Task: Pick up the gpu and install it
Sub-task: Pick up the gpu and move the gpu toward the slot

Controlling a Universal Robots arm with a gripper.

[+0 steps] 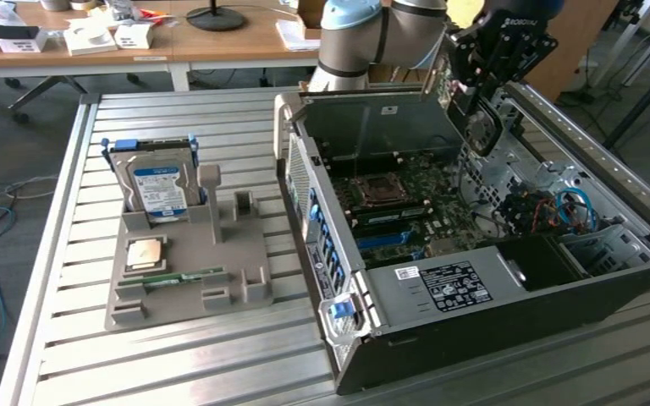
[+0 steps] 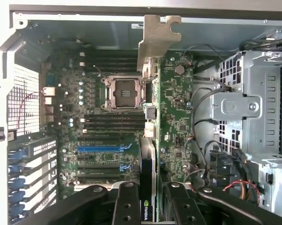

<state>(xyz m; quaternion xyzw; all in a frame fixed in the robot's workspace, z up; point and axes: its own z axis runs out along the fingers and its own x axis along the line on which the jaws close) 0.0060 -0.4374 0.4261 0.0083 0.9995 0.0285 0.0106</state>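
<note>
Gripper: the gripper (image 2: 152, 190) is clamped on the gpu (image 2: 176, 112), one jaw on each face of the card.
Held item: the card is seen edge-on in the wrist view, green board on one side, black fan housing on the other, silver end bracket (image 2: 157, 40) at the far end.
Position of held item: in the exterior view the gpu hangs upright over the far part of the open computer case (image 1: 302, 169), clear of the motherboard (image 2: 85, 93) and not seated in any slot.
Below the card: in the wrist view the card lines up beside the CPU socket (image 2: 123, 92); the expansion slots (image 2: 103, 147) lie to one side of it, nearer the gripper.
Case interior: the power supply (image 1: 449, 288) sits at the near end; the drive cage (image 2: 253, 108) with its cable bundle sits on the exterior view's right.
Parts tray: the grey tray (image 1: 240, 262) stands on the slatted table (image 1: 190, 364), on the exterior view's left of the case.
Tray contents: the hard drive (image 1: 158, 184) stands upright at the far end; a processor chip (image 1: 146, 252) and a memory stick (image 1: 179, 277) lie nearer.
</note>
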